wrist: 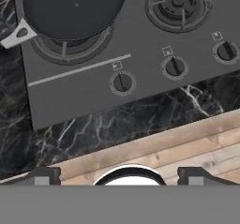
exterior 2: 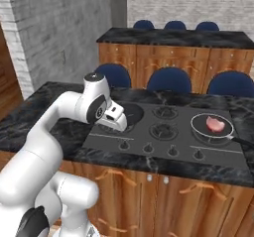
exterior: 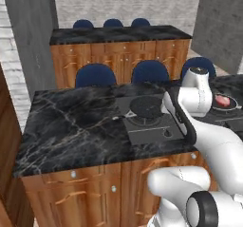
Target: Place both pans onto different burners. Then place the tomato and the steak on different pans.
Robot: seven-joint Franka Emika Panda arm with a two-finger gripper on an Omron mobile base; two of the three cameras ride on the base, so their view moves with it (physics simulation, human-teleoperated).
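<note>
the gripper [wrist: 119, 175] hangs with its jaws spread wide and nothing between them, above the front edge of the cooktop [wrist: 140, 59]; that looks like a pause between carries; just ahead of it the deeper grey pan [wrist: 70, 7] sits on a large burner [wrist: 75, 45], empty, presumably waiting for the tomato, which i cannot find; well off to the gripper's right the black skillet [exterior 2: 212, 127] rests on the other large burner with the steak [exterior 2: 215, 124] lying in it, so both pans look placed and one food remains.
</note>
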